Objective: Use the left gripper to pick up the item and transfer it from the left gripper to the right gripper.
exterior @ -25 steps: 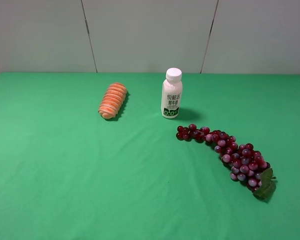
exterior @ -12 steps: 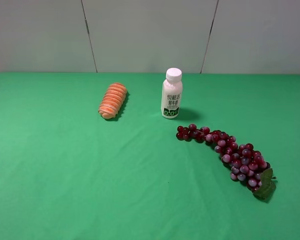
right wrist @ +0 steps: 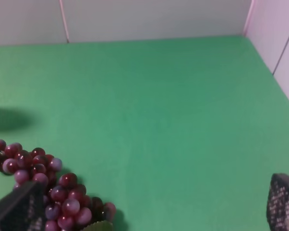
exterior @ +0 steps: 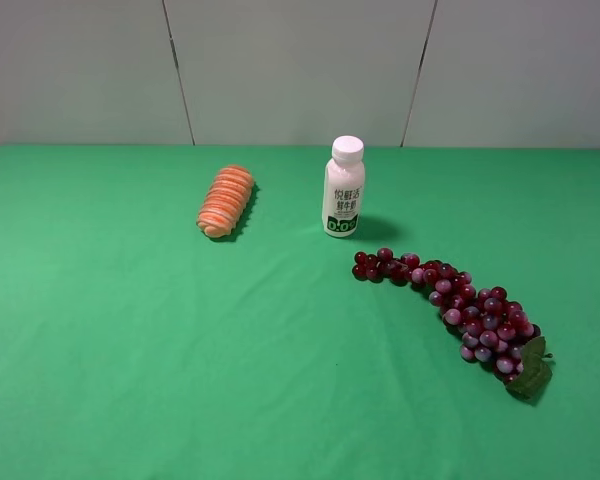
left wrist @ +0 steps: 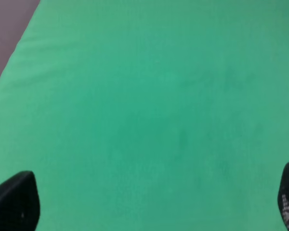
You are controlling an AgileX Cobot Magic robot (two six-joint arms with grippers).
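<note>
The grapes lie on the green cloth at the right, running diagonally, with the green leaf at the near right end. Neither arm shows in the exterior high view. In the left wrist view my left gripper is open, its black fingertips wide apart over bare green cloth, with no grapes in sight. In the right wrist view my right gripper is open and empty; the grapes lie beside one fingertip.
A white bottle stands upright behind the grapes' far end. An orange-striped bread roll lies at the back left. The green table ends at a grey panelled wall behind and a white side wall on the right.
</note>
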